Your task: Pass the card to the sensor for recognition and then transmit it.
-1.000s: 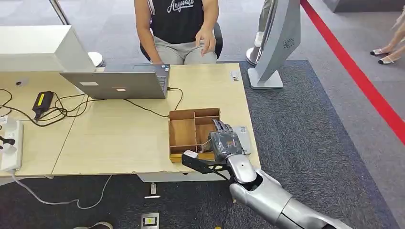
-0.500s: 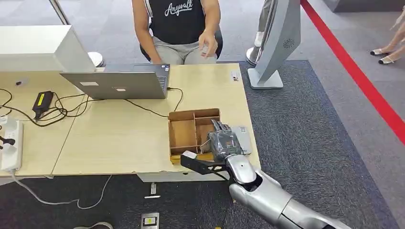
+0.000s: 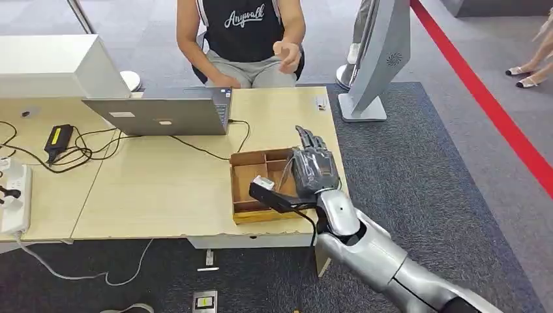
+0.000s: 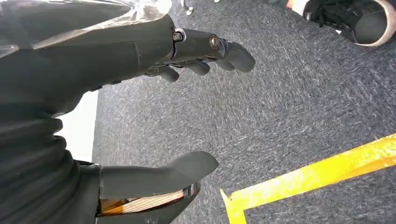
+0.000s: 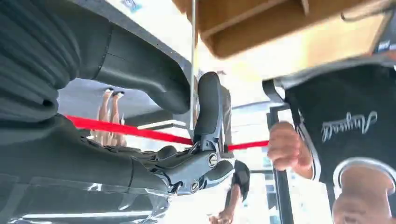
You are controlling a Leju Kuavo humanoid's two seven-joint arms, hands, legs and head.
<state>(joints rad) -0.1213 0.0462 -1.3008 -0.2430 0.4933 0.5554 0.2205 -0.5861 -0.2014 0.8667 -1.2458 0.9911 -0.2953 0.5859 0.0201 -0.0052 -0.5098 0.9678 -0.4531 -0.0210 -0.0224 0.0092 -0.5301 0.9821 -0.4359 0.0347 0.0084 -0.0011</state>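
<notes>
My right hand (image 3: 313, 169) is lifted above the table's right end, over the right side of the wooden box (image 3: 251, 189), with its fingers pointing toward the seated person (image 3: 244, 32). In the right wrist view the card (image 5: 193, 51) appears edge-on as a thin pale sheet, pinched between the thumb (image 5: 140, 70) and a finger of my right hand (image 5: 187, 154). The person's hand (image 3: 287, 55) is raised, fingers loosely curled, beyond the table's far edge. My left hand (image 4: 196, 93) hangs over grey carpet, fingers apart and holding nothing.
The light wooden table (image 3: 163, 182) carries a laptop (image 3: 160, 114), a charger with black cables (image 3: 59, 143) and a white power strip (image 3: 14, 195). A white stand (image 3: 381, 59) rises from the carpet beyond the table's right corner. Red floor tape (image 3: 489, 104) runs along the right.
My right hand has risen off the table's right edge. The person's hand has lifted.
</notes>
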